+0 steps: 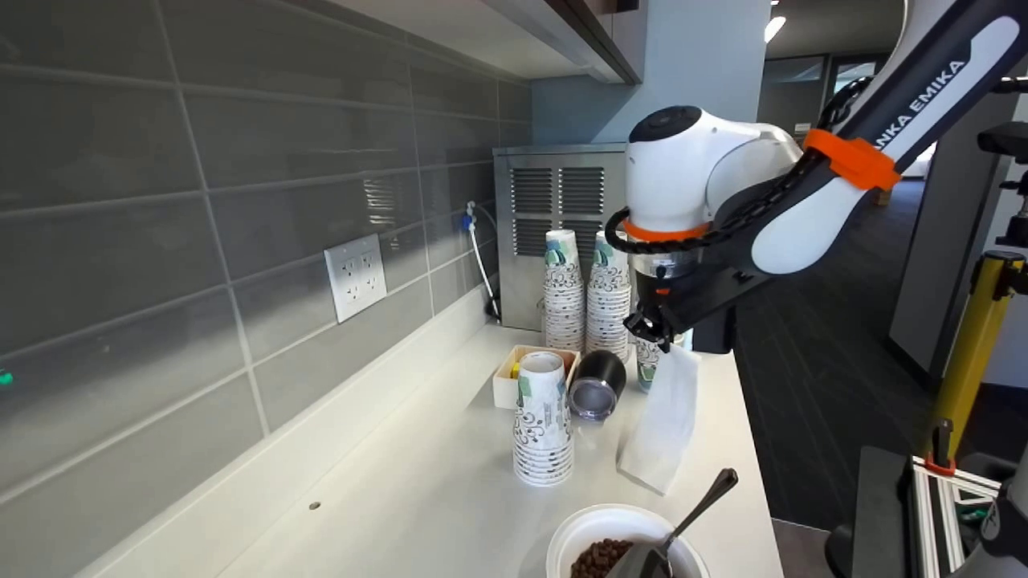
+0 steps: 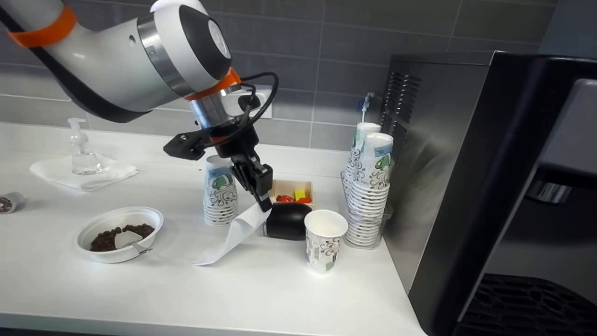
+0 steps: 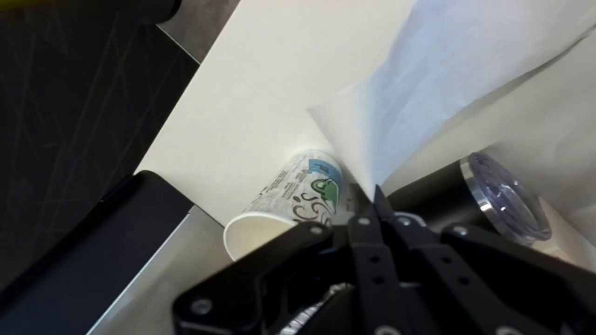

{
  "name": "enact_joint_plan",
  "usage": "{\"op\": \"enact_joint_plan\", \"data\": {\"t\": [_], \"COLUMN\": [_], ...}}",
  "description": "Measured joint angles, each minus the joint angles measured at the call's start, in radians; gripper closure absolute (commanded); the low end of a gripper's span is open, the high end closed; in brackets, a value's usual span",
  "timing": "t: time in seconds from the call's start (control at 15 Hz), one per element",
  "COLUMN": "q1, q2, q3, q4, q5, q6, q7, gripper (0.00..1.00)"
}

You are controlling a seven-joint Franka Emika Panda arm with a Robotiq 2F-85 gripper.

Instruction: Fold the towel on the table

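1. Off-white bench (image 1: 418, 482) alongside a grey tiled wall (image 1: 104, 265). At its near end, a bowl (image 1: 614, 520) of brown pellets (image 1: 598, 555), spoon (image 1: 692, 515) leaning out.
2. Just beyond, the towel (image 1: 665, 417): low end resting on the bench, high end held up. Step in hand, I judge: lifting one end to start the fold. Next move calls for carrying that end over the resting one, lowering it flat, then releasing; a wide sweep could catch the spoon handle.
3. Towel looks white, thin, papery, curling near its top. Wrist view shows it narrowing to a gathered tip, one flap turned aside. No settled fold visible.
4. At that tip, the tool (image 2: 266, 205), closed on the towel.
5. Farther back: black tumbler (image 1: 604, 371) on its side, loose paper cup (image 2: 324, 242) upright, metal machine (image 1: 518, 289) at the far end.
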Motion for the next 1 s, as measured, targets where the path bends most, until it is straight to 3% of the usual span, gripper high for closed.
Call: {"op": "enact_joint_plan", "data": {"t": [0.47, 0.67, 1.0], "q1": [0.044, 0.095, 0.153], "q2": [0.02, 0.061, 0.156], "q3": [0.1, 0.104, 0.101], "q4": [-0.008, -0.01, 0.009], "q5": [-0.141, -0.143, -0.143], "q6": [-0.231, -0.294, -0.303], "q7": [0.255, 0.285, 0.291], "gripper": [1.0, 1.0, 1.0]}}
